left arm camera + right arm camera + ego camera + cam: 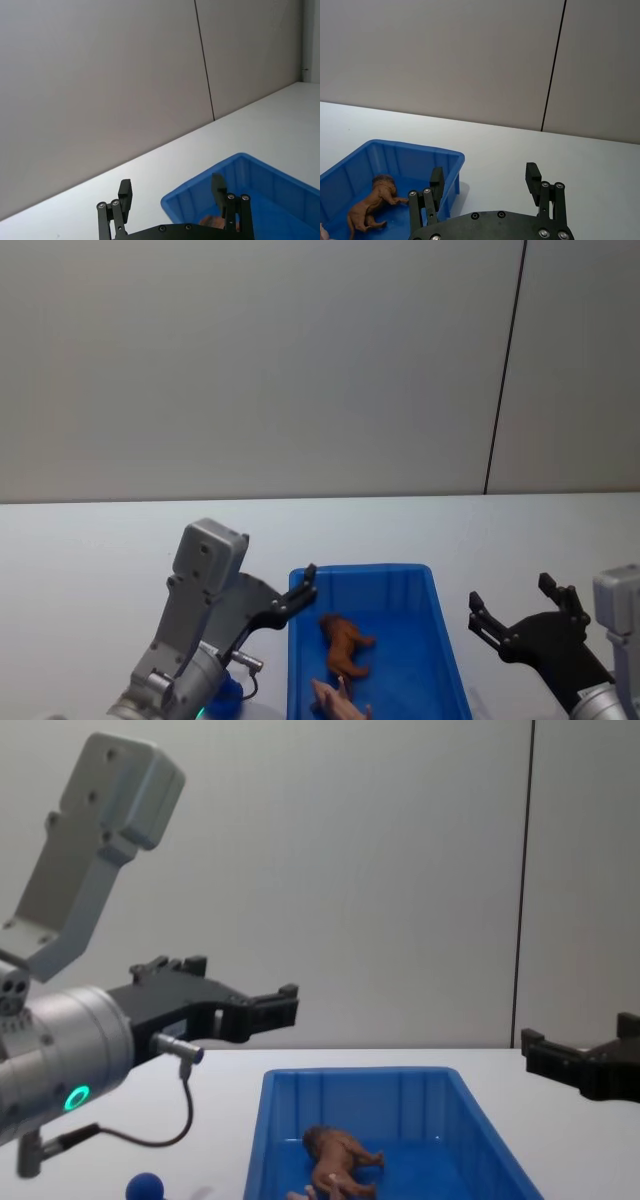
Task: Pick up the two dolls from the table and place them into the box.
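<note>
Showing the two dolls lying inside the box [360,568], which stands on the table [100,540] between the two arms. The brown doll [343,645] lies on the box floor near its left wall. Its long axis runs near to far, with the head toward the far end. The pink doll [333,701] lies just beside the brown doll's legs at the near end of the box, partly cut off by the edge of the head view; whether the two touch cannot be told.

The left gripper [305,588] hangs above the far left corner of the box, its fingers spread wide and holding nothing. The right gripper [512,602] hangs to the right of the box, apart from its right wall, also spread wide and empty.

The left gripper is the nearer to both dolls, which lie below it and toward the near side. A blue ball [225,695] rests on the table left of the box.

With neither doll on the table, the blue ball is still left to grasp, and the left gripper goes for it next.
</note>
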`<action>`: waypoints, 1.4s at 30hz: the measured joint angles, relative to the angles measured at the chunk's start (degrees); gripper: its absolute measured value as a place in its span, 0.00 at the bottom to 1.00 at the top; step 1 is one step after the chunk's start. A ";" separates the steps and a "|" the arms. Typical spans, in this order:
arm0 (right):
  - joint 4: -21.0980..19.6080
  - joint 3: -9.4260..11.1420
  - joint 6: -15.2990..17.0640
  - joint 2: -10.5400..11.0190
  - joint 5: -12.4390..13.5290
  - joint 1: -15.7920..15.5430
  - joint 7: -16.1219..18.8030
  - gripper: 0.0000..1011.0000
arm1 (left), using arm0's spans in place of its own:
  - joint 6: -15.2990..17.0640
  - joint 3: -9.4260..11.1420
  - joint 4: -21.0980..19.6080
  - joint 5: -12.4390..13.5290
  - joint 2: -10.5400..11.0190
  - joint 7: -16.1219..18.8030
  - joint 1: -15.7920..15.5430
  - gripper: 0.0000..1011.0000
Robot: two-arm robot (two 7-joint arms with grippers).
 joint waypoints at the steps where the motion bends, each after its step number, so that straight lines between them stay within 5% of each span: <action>1: 0.00 0.00 0.00 0.00 0.00 0.00 0.00 0.99 | 0.30 -0.08 -0.11 -0.20 0.10 0.25 0.14 0.99; 22: -0.20 0.12 -0.01 0.14 0.16 -0.23 -0.31 0.99 | 9.66 -2.76 -3.19 -6.49 4.18 4.31 4.36 0.99; 42: -0.22 0.11 0.00 0.16 0.17 -0.28 -0.37 0.99 | 11.67 -3.83 1.43 -11.16 4.30 1.99 5.32 0.99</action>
